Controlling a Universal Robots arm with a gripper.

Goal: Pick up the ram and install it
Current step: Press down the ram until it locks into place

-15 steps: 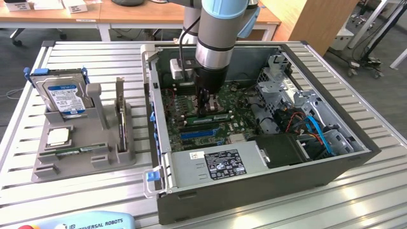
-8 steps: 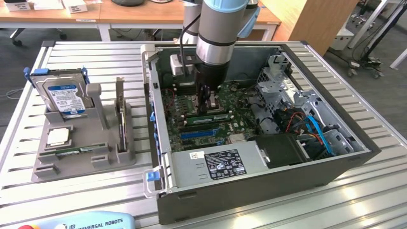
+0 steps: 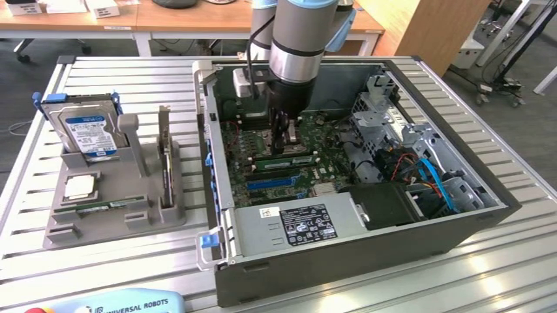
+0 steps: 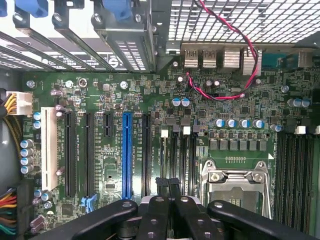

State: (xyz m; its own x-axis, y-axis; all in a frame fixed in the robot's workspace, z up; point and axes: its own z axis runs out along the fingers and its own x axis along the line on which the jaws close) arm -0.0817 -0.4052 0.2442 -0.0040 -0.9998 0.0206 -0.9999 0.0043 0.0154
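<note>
So the arm was plunged straight down into the open PC case (image 3: pixel 487 215).
Its pincer (image 4: pixel 167 184) was pinched fully shut with nothing visibly in it, hovering over the motherboard (image 4: pixel 100 95) slots beside the CPU socket (image 4: pixel 235 187); a ram (image 3: pixel 287 159) stick sat seated just below it.

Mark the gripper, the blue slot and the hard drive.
gripper (image 4: pixel 167 186): wrist view, between its shut fingertips.
blue slot (image 4: pixel 127 155): wrist view, middle of its length.
hard drive (image 3: pixel 85 129): exterior view, on its blue label.
</note>
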